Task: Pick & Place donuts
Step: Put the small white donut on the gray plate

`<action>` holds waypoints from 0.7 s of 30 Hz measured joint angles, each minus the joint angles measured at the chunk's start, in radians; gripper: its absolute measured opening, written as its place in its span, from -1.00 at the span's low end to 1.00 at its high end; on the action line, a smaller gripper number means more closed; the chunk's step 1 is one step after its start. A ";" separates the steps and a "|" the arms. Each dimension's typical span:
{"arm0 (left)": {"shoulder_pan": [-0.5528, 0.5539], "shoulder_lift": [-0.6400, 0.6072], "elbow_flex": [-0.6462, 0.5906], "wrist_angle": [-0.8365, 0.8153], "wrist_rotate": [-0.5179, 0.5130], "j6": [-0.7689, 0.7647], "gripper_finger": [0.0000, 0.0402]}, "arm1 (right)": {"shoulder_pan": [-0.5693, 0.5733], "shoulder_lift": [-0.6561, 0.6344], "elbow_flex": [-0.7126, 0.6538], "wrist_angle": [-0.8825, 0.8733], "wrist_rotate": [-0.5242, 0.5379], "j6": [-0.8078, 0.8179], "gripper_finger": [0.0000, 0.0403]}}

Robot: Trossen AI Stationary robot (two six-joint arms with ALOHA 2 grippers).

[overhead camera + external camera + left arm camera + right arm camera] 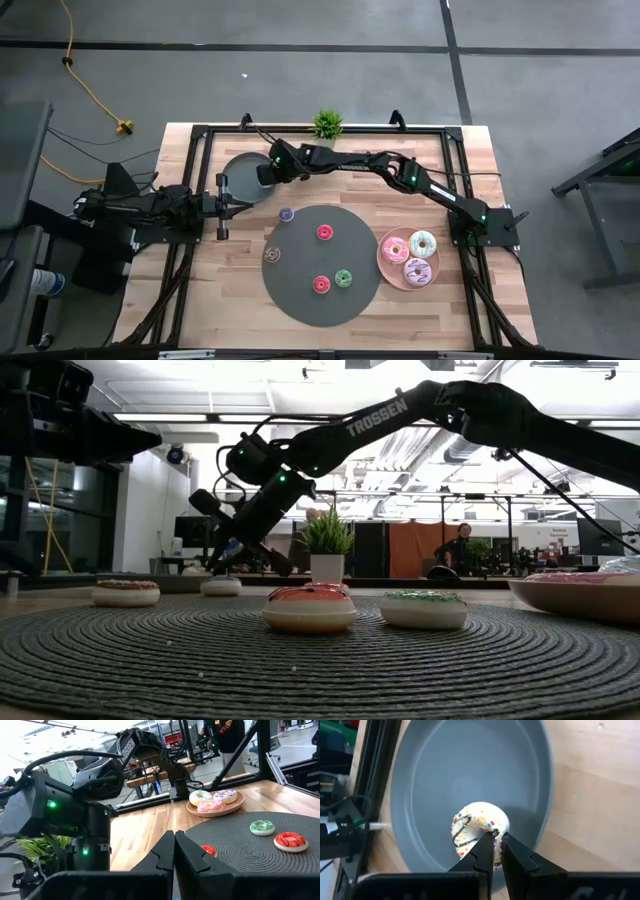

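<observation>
Right gripper pinches the rim of the cream donut above the grey plate. You can judge it light and stiff; keep holding the ring's edge.

You've got a cream donut pinched over the grey plate, five tiny donuts on the mat, three frosted donuts on pink.

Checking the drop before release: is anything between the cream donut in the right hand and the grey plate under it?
Nothing visible. The right hand holds the cream sprinkled donut directly over the bare grey plate; its dish shows no other object. The left hand waits shut beside the plate.
</observation>
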 joint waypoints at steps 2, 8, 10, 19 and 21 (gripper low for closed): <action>0.000 0.000 0.000 0.000 0.000 0.000 -1.00 | 0.000 0.000 0.000 0.004 0.010 0.010 -0.88; 0.000 0.000 0.000 0.000 0.000 0.000 -1.00 | 0.000 0.000 0.000 -0.001 0.020 0.065 -0.89; 0.000 0.000 0.000 0.000 0.000 0.000 -1.00 | 0.000 0.000 0.000 -0.009 0.029 0.065 -0.89; 0.000 0.000 0.000 0.000 0.000 0.000 -1.00 | 0.000 0.000 0.000 -0.015 0.021 0.049 -0.69; 0.000 0.000 0.000 0.000 0.000 0.000 -1.00 | 0.000 0.000 0.000 -0.014 0.018 0.048 -0.63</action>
